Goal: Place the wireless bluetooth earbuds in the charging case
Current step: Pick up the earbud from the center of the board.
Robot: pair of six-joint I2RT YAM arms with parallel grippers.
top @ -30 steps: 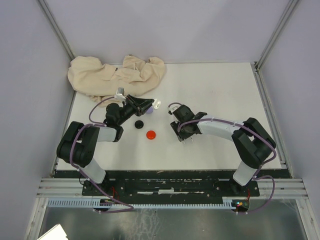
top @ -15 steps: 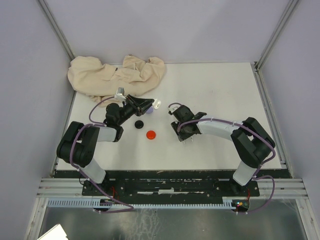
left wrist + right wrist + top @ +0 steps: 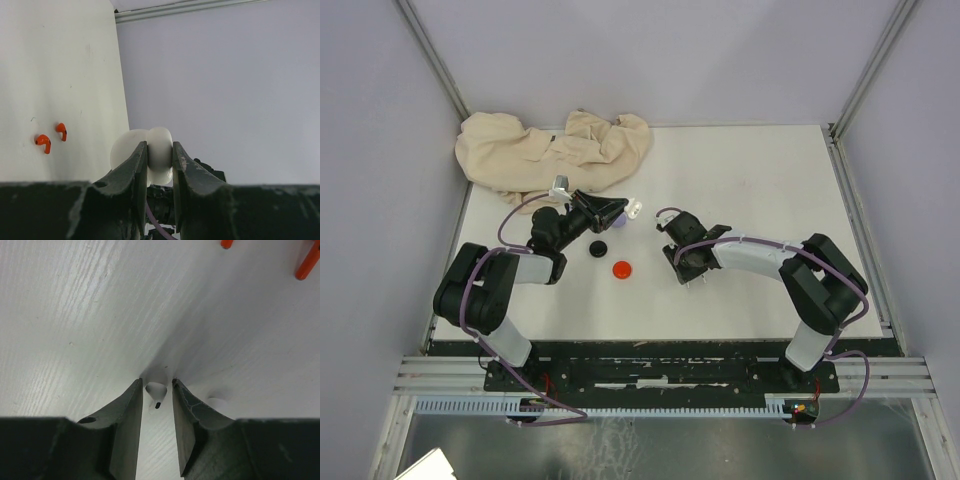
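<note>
Over on the left, left gripper (image 3: 159, 146) is clamped on the round white charging case (image 3: 127, 147), with both fingers touching it. Two red earbuds (image 3: 43, 142) lie loose on the table (image 3: 75, 300) beyond the case. Right gripper (image 3: 156, 382) is down at the table surface, jaws narrowed around one white earbud (image 3: 155, 389). Can't tell from the wrist view whether the pads actually bite. Second white earbud (image 3: 218, 402) sits just beside one finger.

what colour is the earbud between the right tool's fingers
White; the earbud between the fingers of the right tool shows best in the right wrist view.
</note>
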